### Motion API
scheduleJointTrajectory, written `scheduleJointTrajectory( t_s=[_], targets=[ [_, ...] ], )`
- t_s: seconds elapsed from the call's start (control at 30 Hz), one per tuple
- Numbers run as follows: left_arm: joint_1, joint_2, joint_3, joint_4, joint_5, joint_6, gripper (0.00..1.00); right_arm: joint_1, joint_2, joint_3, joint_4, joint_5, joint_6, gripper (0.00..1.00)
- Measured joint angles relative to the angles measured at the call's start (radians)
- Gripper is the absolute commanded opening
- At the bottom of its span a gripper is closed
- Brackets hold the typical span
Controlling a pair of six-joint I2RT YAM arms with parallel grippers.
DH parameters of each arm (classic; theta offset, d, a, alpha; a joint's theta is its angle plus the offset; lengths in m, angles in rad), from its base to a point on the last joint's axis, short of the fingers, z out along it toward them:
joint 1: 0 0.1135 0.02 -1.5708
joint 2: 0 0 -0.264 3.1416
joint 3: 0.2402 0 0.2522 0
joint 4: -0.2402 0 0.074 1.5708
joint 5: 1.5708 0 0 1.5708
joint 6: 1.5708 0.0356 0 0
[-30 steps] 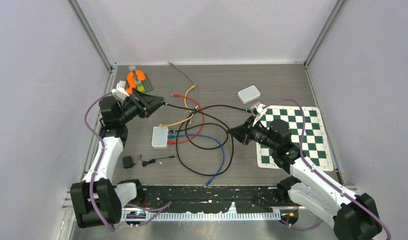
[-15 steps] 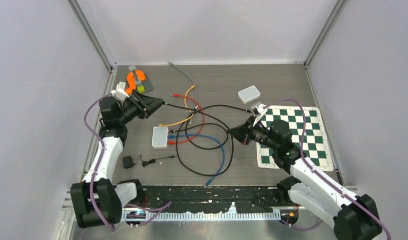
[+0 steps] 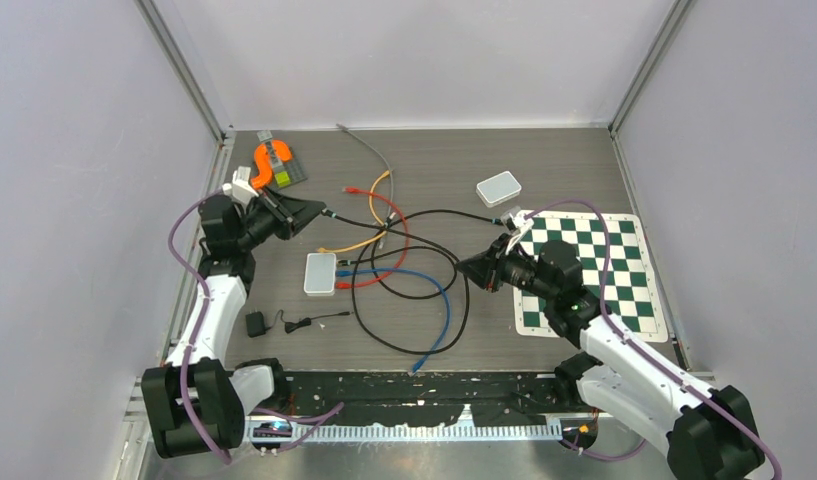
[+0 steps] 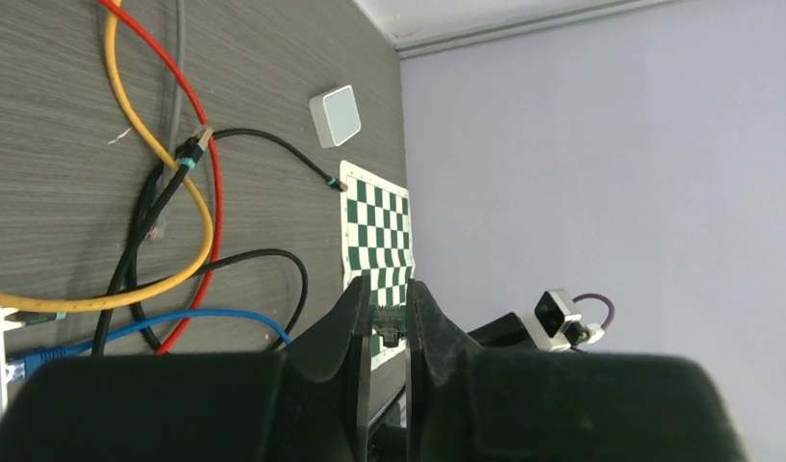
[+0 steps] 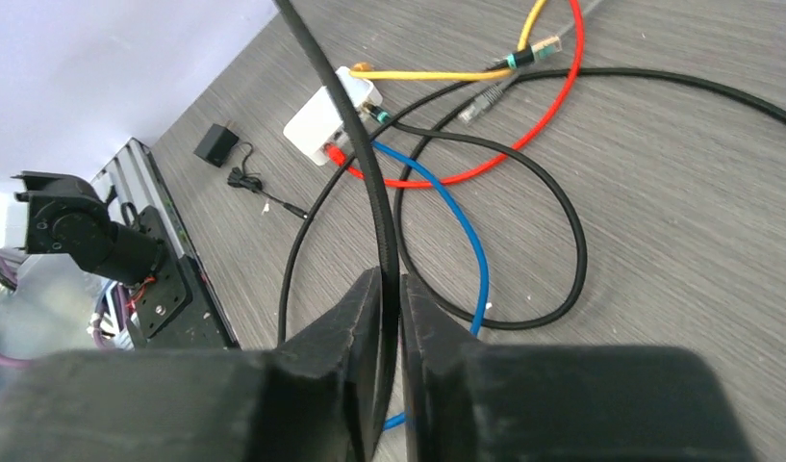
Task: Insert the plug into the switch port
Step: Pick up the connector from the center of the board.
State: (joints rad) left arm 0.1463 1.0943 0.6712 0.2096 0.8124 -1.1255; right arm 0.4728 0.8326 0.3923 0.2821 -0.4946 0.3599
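From above, the switch (image 3: 320, 273) lies on the surface (image 3: 544, 160) left of centre, with black (image 3: 369, 240), red (image 3: 404, 235) and blue (image 3: 446, 310) cables meeting at its right side. The left jaws hover behind it, tips at the end of the black cable (image 3: 462, 320). That end seems to be the plug (image 3: 330, 213), well apart from the switch. The right jaws sit mid-surface on the same cable, just beside the mat (image 3: 624, 290). A white box (image 3: 499, 187) lies behind them.

The left wrist view shows its fingers (image 4: 355, 327) close together, a narrow slit between them with the mat (image 4: 381, 231) beyond. I cannot tell whether they pinch the plug.

In the right wrist view the jaws are pressed onto the black cable (image 5: 369, 173), which rises straight out from between them. The switch (image 5: 316, 123) lies ahead, and an adapter (image 5: 216, 144) sits to its left.
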Motion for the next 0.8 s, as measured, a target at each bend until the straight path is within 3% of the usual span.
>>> scheduleJointTrajectory(
  t_s=[0.1, 0.17, 0.33, 0.5, 0.8],
  targets=[
    [0.0, -0.02, 0.0, -0.053, -0.03, 0.007, 0.0, 0.0, 0.022, 0.026, -0.039, 0.038, -0.019, 0.49],
    [0.0, -0.049, 0.0, -0.113, -0.077, 0.005, 0.0, 0.0, 0.054, 0.08, -0.063, 0.075, -0.048, 0.54],
    [-0.003, -0.141, 0.002, -0.286, -0.238, -0.033, 0.0, 0.017, 0.177, 0.285, -0.027, 0.142, -0.182, 0.58],
    [-0.018, -0.137, 0.103, -0.588, -0.401, -0.065, 0.0, 0.13, 0.306, 0.375, 0.108, 0.179, -0.433, 0.62],
    [-0.039, -0.084, 0.113, -0.752, -0.42, -0.166, 0.0, 0.394, 0.638, 0.437, 0.307, 0.203, -0.938, 0.63]
  ],
)
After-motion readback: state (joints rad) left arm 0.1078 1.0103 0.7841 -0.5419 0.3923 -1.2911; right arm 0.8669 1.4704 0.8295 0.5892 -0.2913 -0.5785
